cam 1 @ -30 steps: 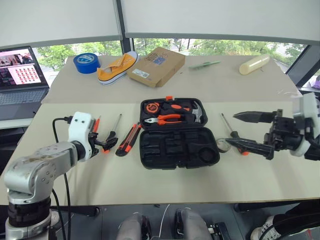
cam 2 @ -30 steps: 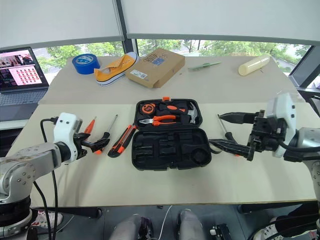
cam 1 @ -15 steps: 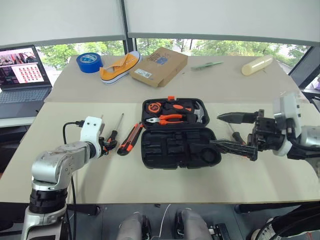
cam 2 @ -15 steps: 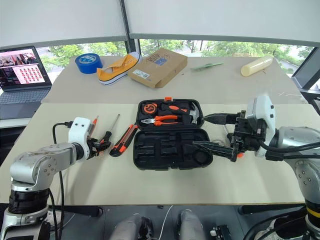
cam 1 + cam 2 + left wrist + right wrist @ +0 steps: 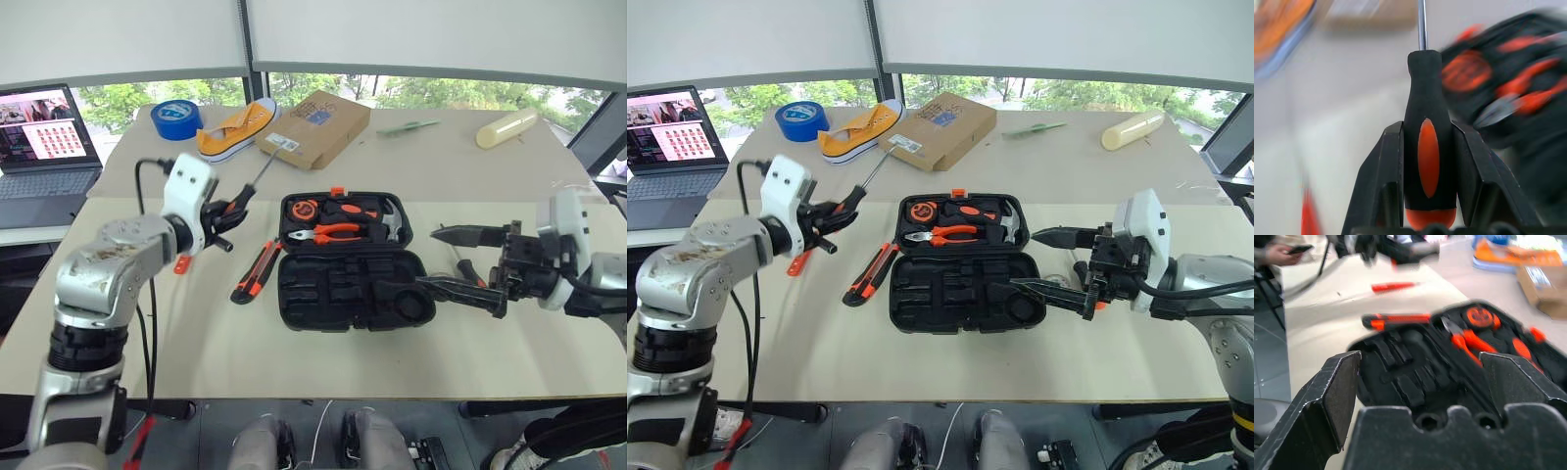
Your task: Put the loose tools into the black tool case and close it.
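Nearest, the right gripper hangs with its two black fingers spread wide and nothing between them, just beside the right edge of the black moulded-plastic tool case, which lies open on the beige table. Its near half shows bare recesses; its far half holds orange-handled pliers and other tools. Left of the case a black-and-orange utility knife lies on the table, and further left a slim red-orange tester screwdriver. Above them the left gripper is clenched on the black-and-orange handle of a screwdriver, held off the table, its metal shaft pointing away toward a brown cardboard box. What seems to be another screwdriver lies behind the right gripper's fingers.
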You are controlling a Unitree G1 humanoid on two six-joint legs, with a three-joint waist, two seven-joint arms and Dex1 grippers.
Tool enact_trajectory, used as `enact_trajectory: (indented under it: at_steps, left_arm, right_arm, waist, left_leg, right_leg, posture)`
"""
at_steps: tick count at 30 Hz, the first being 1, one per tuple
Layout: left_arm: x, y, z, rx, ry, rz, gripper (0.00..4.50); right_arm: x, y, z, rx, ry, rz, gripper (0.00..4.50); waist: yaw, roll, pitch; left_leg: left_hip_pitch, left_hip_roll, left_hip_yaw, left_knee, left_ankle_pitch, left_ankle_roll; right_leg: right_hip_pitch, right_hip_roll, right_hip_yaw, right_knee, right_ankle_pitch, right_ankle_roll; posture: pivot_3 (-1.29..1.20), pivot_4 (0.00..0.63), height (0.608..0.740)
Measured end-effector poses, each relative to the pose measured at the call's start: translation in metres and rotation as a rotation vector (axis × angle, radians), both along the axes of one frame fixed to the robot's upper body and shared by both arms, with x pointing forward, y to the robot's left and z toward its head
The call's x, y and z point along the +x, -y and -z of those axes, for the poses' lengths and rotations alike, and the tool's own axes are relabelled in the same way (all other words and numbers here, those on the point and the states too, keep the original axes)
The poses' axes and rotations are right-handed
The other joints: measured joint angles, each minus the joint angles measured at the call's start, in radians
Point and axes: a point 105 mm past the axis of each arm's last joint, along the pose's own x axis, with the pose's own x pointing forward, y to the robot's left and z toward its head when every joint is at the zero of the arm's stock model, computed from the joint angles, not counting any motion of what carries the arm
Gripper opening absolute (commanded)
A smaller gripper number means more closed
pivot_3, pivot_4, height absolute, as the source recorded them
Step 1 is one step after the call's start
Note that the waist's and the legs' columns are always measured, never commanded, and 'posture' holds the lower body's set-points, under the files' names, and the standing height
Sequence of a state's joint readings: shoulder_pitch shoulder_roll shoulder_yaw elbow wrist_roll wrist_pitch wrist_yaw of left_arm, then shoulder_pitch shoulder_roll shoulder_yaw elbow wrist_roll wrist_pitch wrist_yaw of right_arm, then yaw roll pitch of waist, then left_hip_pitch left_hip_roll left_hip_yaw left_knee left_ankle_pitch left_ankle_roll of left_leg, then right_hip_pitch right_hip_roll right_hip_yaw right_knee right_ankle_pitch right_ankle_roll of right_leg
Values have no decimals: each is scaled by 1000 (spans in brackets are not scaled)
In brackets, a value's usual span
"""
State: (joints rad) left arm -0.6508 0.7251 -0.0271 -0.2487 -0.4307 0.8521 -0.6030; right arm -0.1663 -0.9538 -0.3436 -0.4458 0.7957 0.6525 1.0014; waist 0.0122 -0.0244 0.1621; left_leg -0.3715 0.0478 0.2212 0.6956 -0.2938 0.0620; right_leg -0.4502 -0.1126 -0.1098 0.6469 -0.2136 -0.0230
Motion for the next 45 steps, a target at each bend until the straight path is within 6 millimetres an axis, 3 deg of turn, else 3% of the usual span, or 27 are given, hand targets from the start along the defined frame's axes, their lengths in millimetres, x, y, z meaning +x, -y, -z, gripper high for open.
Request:
enact_trajectory:
  at_steps: [2,6,14,23,32,34,35,39,42,45]
  left_arm:
    - [-8,26,-2,90,38,211,876]
    - [-15,58,25,270,1,478,876]
    - [-5,98,66,452,-63,639,876]
    - [12,91,85,518,-122,578,876]
    - [13,91,87,517,-140,577,876]
    - [13,93,85,507,-136,577,1888]
    - [13,94,84,501,-132,577,2084]
    - [15,99,76,466,-111,575,3609]
    - [18,100,57,439,-74,561,3277]
    - [15,105,50,432,-51,580,2036]
  right_arm:
    - [0,8,5,-4,-15,38,4500]
    - [-2,22,11,-21,-25,118,4500]
    - [-10,42,14,-19,-6,252,4500]
    - [-13,41,11,-5,27,296,4500]
    - [-13,38,10,-2,37,306,4500]
    - [-12,38,9,-1,41,303,4500]
    - [-12,37,8,0,43,301,4500]
    - [-10,35,6,2,52,294,4500]
    - [-10,35,6,2,51,293,4500]
    - [-10,35,7,2,49,291,4500]
  waist:
    - [0,0,0]
    - [0,0,0]
    - [0,0,0]
    - [-1,0,0]
    - [1,0,0]
    - [1,0,0]
    - [1,0,0]
    - [2,0,0]
    - [1,0,0]
    - [1,0,0]
  left_leg:
    - [0,0,0,0,0,0]
    - [0,0,0,1,3,5]
    - [-4,0,-4,5,3,7]
    - [-12,1,-10,11,3,8]
    - [-19,1,-17,17,2,10]
    - [-19,1,-18,17,2,10]
    - [-20,1,-18,18,2,10]
    - [-21,1,-19,19,2,10]
    - [-21,1,-19,19,2,10]
    - [-20,1,-19,19,2,10]
  right_leg:
    - [0,0,0,0,0,0]
    - [0,1,0,0,0,0]
    - [0,1,-2,0,0,1]
    - [-2,0,-8,0,0,1]
    - [-3,0,-14,1,0,1]
    - [-3,0,-14,1,0,1]
    - [-3,0,-14,1,0,1]
    - [-3,0,-14,1,0,1]
    - [-3,0,-14,1,0,2]
    - [-3,0,-15,1,0,2]
  posture:
    - [0,150,731]
    - [0,150,731]
    - [0,150,731]
    - [0,150,731]
    - [0,150,731]
    - [0,150,731]
    - [0,150,731]
    - [0,150,731]
    - [0,150,731]
    - [0,150,731]
